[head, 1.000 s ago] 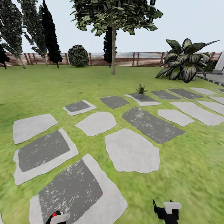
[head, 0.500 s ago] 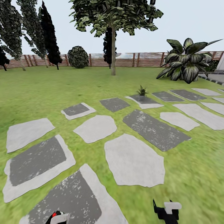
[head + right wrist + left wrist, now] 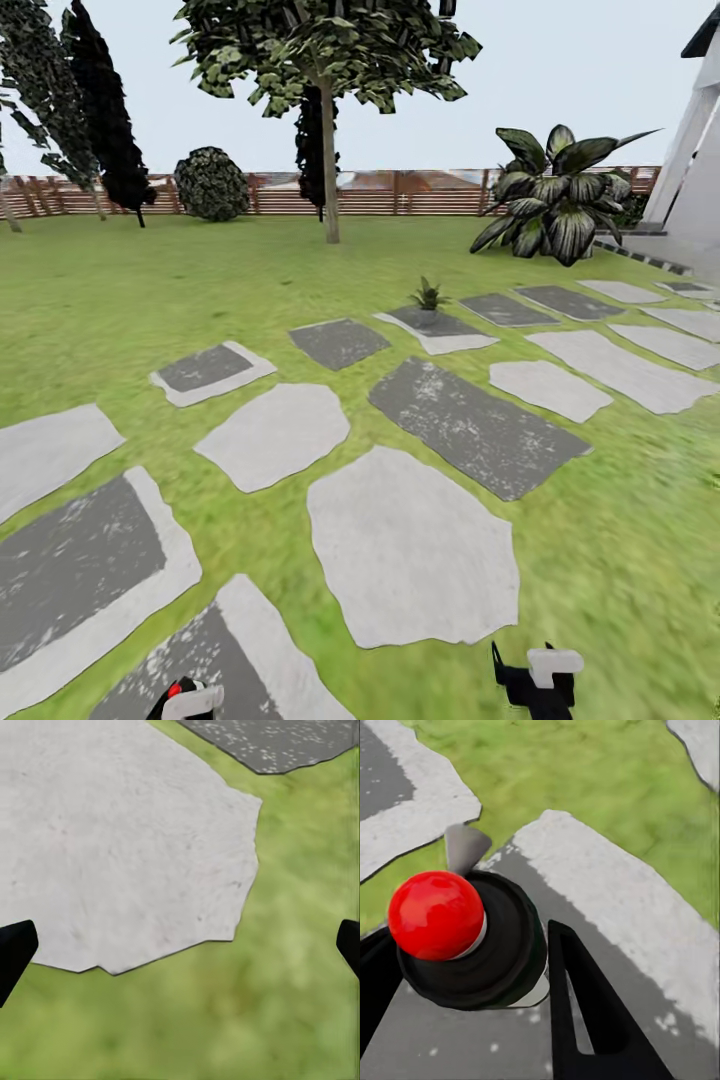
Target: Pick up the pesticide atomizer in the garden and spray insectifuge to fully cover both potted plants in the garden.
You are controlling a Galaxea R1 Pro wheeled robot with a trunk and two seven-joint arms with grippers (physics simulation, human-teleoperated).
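Left gripper (image 3: 472, 967) is closed around the pesticide atomizer (image 3: 469, 945): one dark finger (image 3: 585, 1012) presses against the right side of its black round body, the other lies at its left, and a red ball caps the top with a greyish nozzle tip beside it. From the head camera the same red cap and pale head (image 3: 185, 697) show at the near left edge, low over a dark stepping stone (image 3: 215, 660). Right gripper (image 3: 180, 945) stands wide apart and holds nothing; its two black fingertips (image 3: 15, 949) sit at opposite edges of the wrist picture, above a pale stone slab (image 3: 112, 832) and grass. In the head view its black and white body (image 3: 535, 678) shows near right, over the lawn (image 3: 620, 540).

Mid-distance, grey and light stepping stones (image 3: 410, 550) run across the garden from near left to far right. One potted plant (image 3: 429, 296), a small rosette of pointed leaves, stands upright on a dark stone (image 3: 440, 325) beyond the centre, well apart from both grippers.

Farther off, a slim-trunked tree (image 3: 328, 120) rises behind it, a broad-leaved bush (image 3: 555, 200) stands to the right, and a white building corner (image 3: 690, 150) is at the far right. A round dark shrub (image 3: 210, 183) and tall dark conifers (image 3: 95, 100) stand far left before the brown slatted fence (image 3: 400, 193).
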